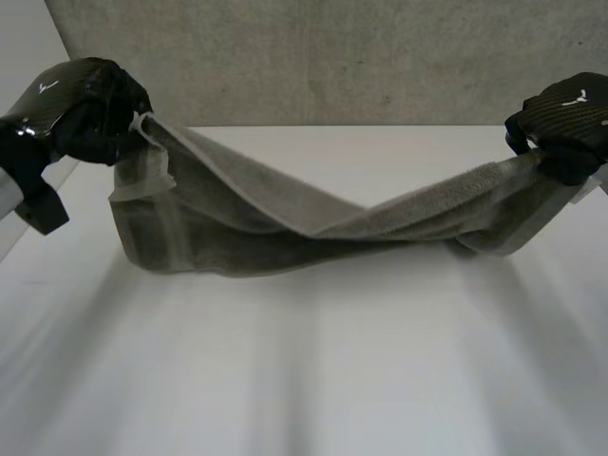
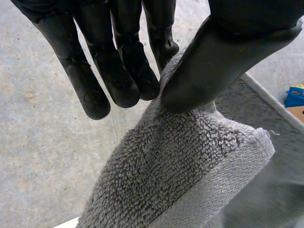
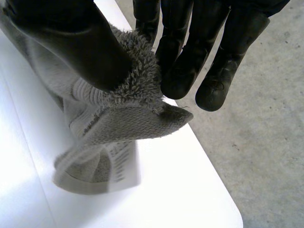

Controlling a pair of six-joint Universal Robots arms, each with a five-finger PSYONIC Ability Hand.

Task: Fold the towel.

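A grey terry towel [image 1: 285, 223] hangs stretched between both hands above the white table [image 1: 313, 380], sagging in the middle. My left hand [image 1: 90, 109] holds its left end; in the left wrist view the thumb [image 2: 209, 61] pinches the towel [image 2: 175, 166] against the fingers [image 2: 123, 71]. My right hand [image 1: 565, 114] holds the right end; in the right wrist view its thumb [image 3: 80, 47] pinches a corner of the towel [image 3: 128, 114] against the fingers [image 3: 185, 61]. A lower layer of the towel hangs down under the right hand.
Grey concrete floor [image 1: 332, 57] lies beyond the table's far edge. The table's corner [image 3: 228, 213] lies below the right hand. A small blue and orange object [image 2: 295, 97] sits on the floor past the towel in the left wrist view.
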